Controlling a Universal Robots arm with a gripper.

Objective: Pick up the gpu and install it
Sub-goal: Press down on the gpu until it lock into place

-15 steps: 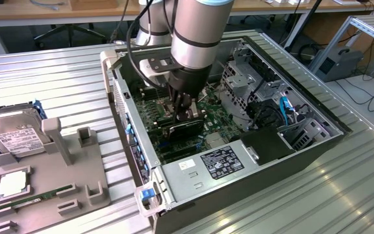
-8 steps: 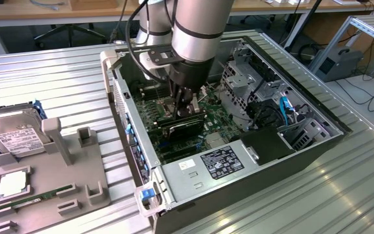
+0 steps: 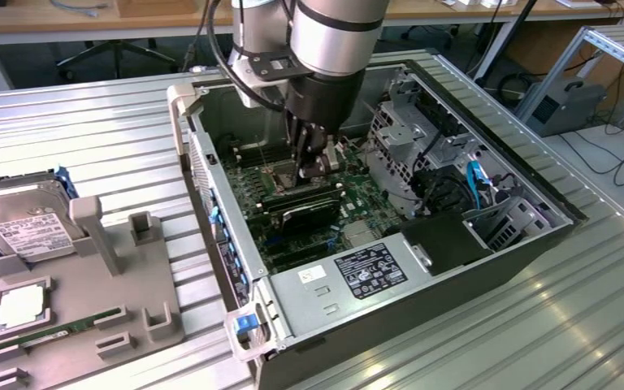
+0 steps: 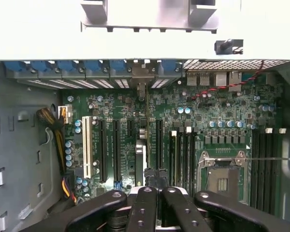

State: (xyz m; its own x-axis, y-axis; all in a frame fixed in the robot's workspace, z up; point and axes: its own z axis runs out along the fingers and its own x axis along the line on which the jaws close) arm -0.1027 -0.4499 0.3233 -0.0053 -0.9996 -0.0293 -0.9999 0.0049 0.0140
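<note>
Ribbed metal table (image 3: 95,138); computer case (image 3: 442,268), grey fixture tray (image 3: 117,301)

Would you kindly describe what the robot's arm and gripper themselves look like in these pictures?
The arm is a thick silver-grey metal cylinder with a dark band, ending in a black wrist section. A black cable runs down beside it past a small grey box. The gripper is slim and dark; its black fingers are flat linkage bars with round holes and bolt heads.

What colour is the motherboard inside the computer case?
Green; the motherboard shows best in the wrist view.

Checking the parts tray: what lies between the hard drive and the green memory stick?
In the exterior view, a square silver chip lies between the hard drive and the memory stick.
</note>
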